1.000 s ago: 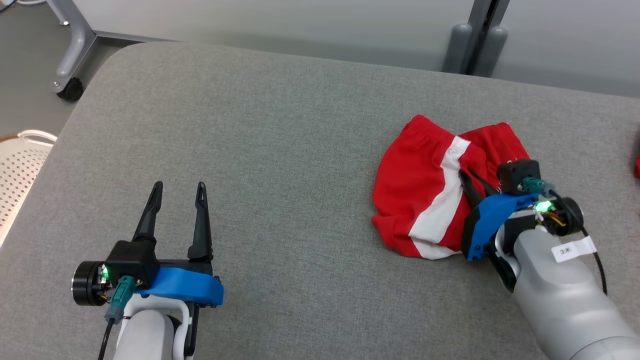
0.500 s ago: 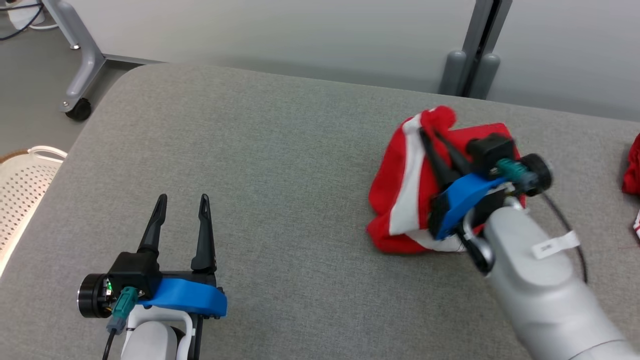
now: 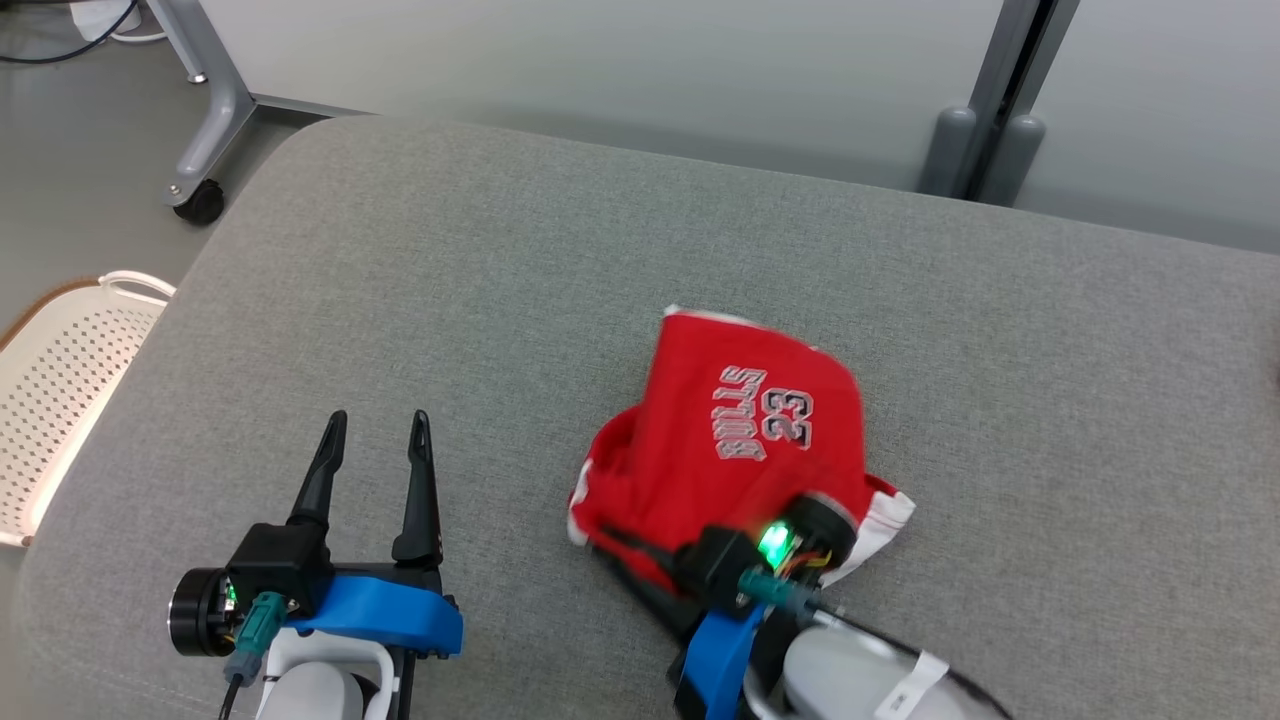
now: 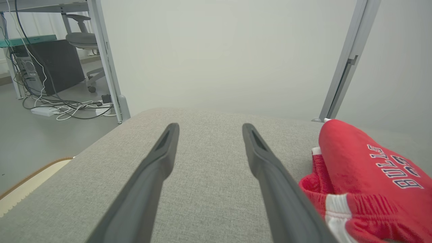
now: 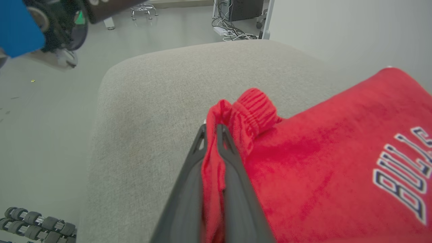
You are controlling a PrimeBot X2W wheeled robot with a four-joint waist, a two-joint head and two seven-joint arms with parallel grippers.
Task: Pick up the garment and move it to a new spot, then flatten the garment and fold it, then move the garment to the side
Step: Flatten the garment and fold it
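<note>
My robot faces a grey fabric-covered table [image 3: 480, 300], rounded at its far left corner. On it, near the front edge and just right of centre, I see red Bulls shorts [image 3: 700, 470], number 23, white-trimmed, lying bunched in a heap.

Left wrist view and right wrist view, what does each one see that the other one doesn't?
Left wrist view: the left tool, its fingers wide apart with nothing between them, plus an office chair and floor cables far behind.
Right wrist view: the right tool, shut on a bunched edge of the red garment, and a blue arm part at the top left corner.
Both: the red garment with its BULLS lettering, on the grey padded table.
</note>
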